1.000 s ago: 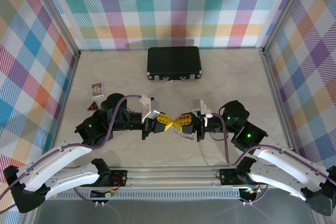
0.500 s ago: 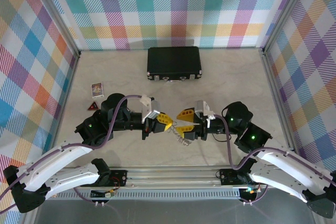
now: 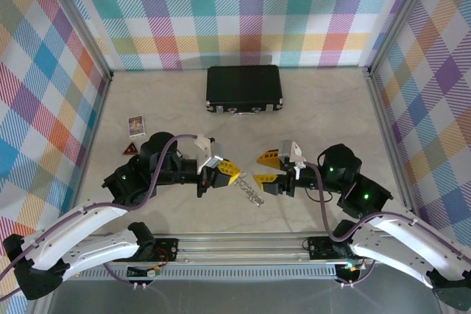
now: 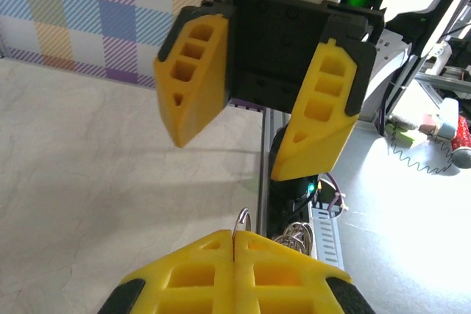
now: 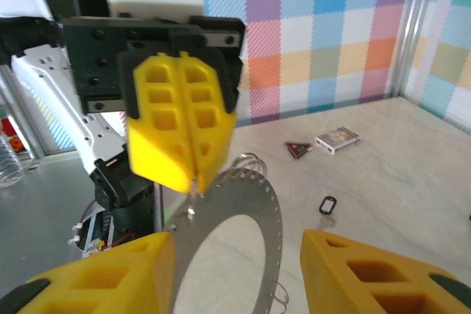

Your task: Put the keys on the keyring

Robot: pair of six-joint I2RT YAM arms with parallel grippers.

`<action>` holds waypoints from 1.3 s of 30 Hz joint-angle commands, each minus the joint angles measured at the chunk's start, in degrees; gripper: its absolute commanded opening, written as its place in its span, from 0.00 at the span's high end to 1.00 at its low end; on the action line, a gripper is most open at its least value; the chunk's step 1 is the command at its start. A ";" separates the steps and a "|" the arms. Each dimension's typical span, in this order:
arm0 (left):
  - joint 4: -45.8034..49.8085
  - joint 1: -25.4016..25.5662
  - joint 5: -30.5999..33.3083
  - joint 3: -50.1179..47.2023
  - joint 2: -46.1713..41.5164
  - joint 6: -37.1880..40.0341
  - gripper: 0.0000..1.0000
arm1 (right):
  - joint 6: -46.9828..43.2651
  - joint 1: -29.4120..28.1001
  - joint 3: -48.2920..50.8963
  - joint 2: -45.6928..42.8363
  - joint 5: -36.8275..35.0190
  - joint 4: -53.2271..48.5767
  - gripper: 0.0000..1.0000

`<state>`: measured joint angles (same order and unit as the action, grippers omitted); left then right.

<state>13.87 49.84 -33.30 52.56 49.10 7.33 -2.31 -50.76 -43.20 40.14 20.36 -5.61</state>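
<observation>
My left end effector (image 3: 232,174) is clamped on the keyring. My right end effector (image 3: 262,169), just beside the keyring, is apart. Next, I think, it grabs a key.

Pastel plaid walls (image 3: 243,12) of pink, blue, yellow and green close in the table (image 3: 331,115) on three sides. Silvery metal posts (image 3: 75,16) stand at the corners. The table is pale, marbled beige, evenly and brightly lit.
</observation>
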 commanded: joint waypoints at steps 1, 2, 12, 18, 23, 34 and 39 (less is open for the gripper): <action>0.20 0.18 2.24 0.48 -2.36 0.25 1.00 | 0.67 -0.30 -4.85 3.12 -5.13 -3.98 0.46; 0.67 0.17 3.40 0.05 -2.76 -0.01 1.00 | 0.89 -0.31 -6.21 4.81 -6.42 -5.37 0.44; 1.12 0.15 13.46 -8.47 -11.40 -6.96 1.00 | 8.90 8.05 -21.03 28.69 -3.69 -13.16 0.35; 4.73 0.17 18.57 -10.05 -17.32 -9.99 1.00 | 10.38 11.29 -31.10 46.43 2.54 -14.93 0.28; 3.61 0.17 19.56 -12.73 -20.98 -14.49 1.00 | 7.87 11.30 -43.61 61.65 5.32 -20.65 0.27; 3.73 0.16 19.78 -15.76 -29.56 -17.87 1.00 | 7.02 9.82 -67.06 87.85 15.52 -27.37 0.32; 2.57 0.21 17.98 -15.65 -29.52 -18.02 1.00 | 7.00 7.73 -73.05 94.42 18.46 -28.50 0.35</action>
<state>19.77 49.84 -13.76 37.21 20.23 -9.67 5.34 -41.32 -113.01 132.81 34.20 -31.79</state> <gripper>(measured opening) 0.050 0.655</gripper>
